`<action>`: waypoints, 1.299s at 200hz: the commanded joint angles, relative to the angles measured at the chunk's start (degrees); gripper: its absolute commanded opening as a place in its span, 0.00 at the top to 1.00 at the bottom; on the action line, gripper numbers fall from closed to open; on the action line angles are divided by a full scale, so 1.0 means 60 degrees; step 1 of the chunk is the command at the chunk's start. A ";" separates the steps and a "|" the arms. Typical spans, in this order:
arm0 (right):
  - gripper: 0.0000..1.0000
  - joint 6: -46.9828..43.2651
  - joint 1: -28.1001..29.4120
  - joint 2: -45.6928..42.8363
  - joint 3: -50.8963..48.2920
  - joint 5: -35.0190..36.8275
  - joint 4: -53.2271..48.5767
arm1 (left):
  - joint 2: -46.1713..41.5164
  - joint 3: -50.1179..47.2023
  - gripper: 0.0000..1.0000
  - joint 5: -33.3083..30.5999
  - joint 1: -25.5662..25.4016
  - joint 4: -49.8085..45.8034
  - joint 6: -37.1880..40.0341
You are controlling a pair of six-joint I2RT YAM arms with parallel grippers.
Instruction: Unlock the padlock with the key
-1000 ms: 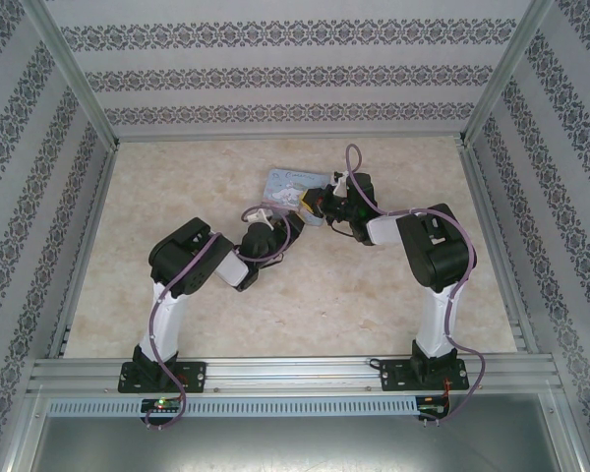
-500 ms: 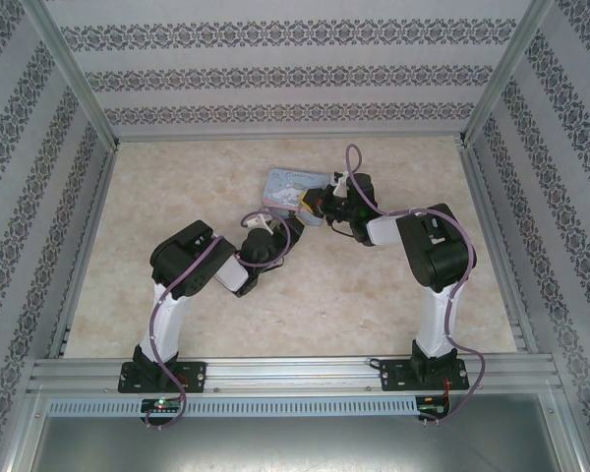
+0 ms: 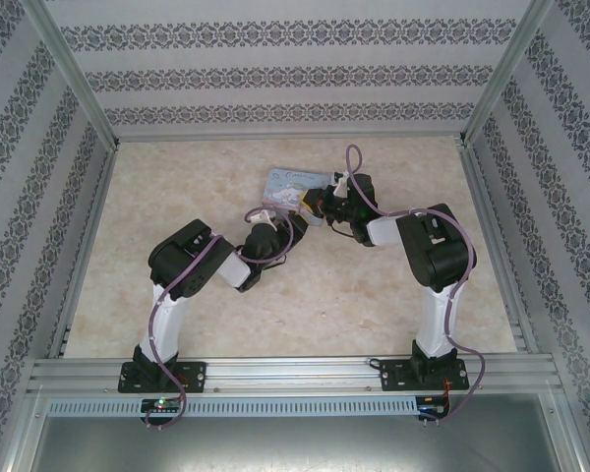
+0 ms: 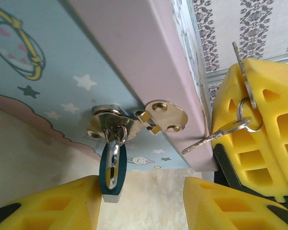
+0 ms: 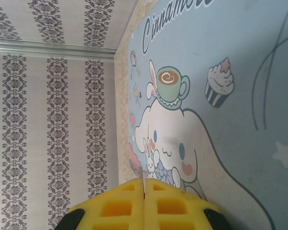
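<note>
Since half a second earlier, the left fingers had edged back toward the tin box, while the right arm had held its place at the box's near corner. In the left wrist view those fingers stood wide apart and gripped nothing. The padlock dangled between them, closer to one than the other and touching neither. It hung by its thin shackle from the hasp on the blue side of the box, just above the surface.

The right fingers were pressed together on what appeared to be the key, a thin metal strip seen edge-on. A second key swung loose from the ring beside them.

The step in hand looked to be steadying the lock; the key had not yet reached it. Next, the left fingers would likely need to close on the small blue body without covering its keyhole. The right arm would then have to turn the blade, which pointed away from the lock, and bring it to the keyhole.
</note>
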 commanded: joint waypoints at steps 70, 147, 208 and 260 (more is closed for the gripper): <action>1.00 -0.0006 -0.0039 0.0279 -0.0304 -0.0053 -0.0330 | -0.0328 0.0078 0.52 -0.0671 0.0368 -0.2938 0.1950; 1.00 -0.0006 -0.0035 0.0272 -0.0372 -0.0039 -0.0327 | -0.0082 0.0184 0.54 -0.0354 0.0398 -0.2544 0.1819; 1.00 0.0020 -0.0023 0.0265 -0.0390 -0.0038 -0.0312 | 0.0066 0.0190 0.62 -0.0399 0.0405 -0.2562 0.1665; 1.00 0.0009 -0.0032 0.0288 -0.0431 -0.0038 -0.0282 | 0.0131 0.0319 0.70 -0.0492 0.0406 -0.2492 0.1414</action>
